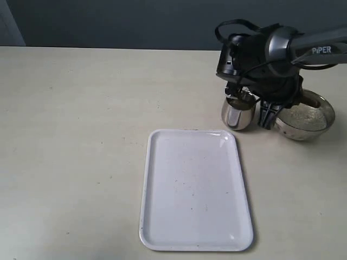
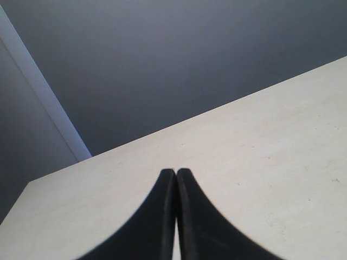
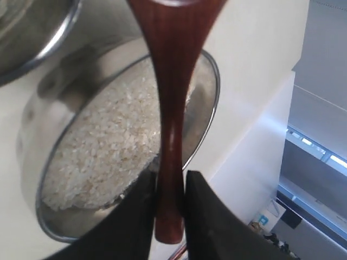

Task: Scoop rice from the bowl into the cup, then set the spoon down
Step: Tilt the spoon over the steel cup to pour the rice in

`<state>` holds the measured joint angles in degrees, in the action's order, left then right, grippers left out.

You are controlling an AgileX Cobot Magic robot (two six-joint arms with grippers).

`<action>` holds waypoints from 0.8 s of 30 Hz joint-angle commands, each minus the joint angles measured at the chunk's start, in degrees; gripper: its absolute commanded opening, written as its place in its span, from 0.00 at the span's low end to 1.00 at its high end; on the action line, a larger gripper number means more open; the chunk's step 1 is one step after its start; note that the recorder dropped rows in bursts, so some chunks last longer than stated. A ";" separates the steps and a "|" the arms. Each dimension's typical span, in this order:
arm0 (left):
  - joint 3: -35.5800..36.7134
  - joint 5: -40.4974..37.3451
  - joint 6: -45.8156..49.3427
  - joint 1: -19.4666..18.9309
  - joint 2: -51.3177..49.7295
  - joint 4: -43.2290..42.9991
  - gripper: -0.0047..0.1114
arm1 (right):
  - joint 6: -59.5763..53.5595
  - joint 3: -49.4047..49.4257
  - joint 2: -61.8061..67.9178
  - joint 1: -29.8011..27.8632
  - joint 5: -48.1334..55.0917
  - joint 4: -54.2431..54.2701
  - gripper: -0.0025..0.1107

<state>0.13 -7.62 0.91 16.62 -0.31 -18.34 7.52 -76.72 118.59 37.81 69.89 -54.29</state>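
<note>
**A:** Steel first: where do the two vessels stand?

**B:** The small, round-sided shiny steel cup sits just beside the wide, shallow steel bowl on the pale table, behind a white rectangular tray. Small white rice grains fill much of the bowl.

**A:** And the spoon?

**B:** The right gripper pinches the dark reddish-brown wooden spoon near the end of its slim handle. The handle crosses above the bowl's rim. Its oval end runs out of the wrist view, towards the cup.

**A:** Which step, then?

**B:** Probably delivering a scoop to the cup, though I can't see any grains falling. Next it must tip fully, then lay the spoon flat before releasing.

**A:** The left gripper?

**B:** Its fingers are pressed together, empty, above bare table.
</note>
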 commanded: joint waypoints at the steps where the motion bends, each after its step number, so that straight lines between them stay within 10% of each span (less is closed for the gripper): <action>1: -0.13 0.56 -0.46 0.03 0.31 0.24 0.04 | 3.55 3.09 -0.08 -0.03 0.07 -2.82 0.02; 24: -0.13 0.56 -0.46 0.03 0.31 0.24 0.04 | 6.34 3.40 -0.08 3.58 0.07 -7.75 0.02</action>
<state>0.13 -7.62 0.91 16.62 -0.31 -18.34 13.19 -73.42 118.59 41.35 69.89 -60.87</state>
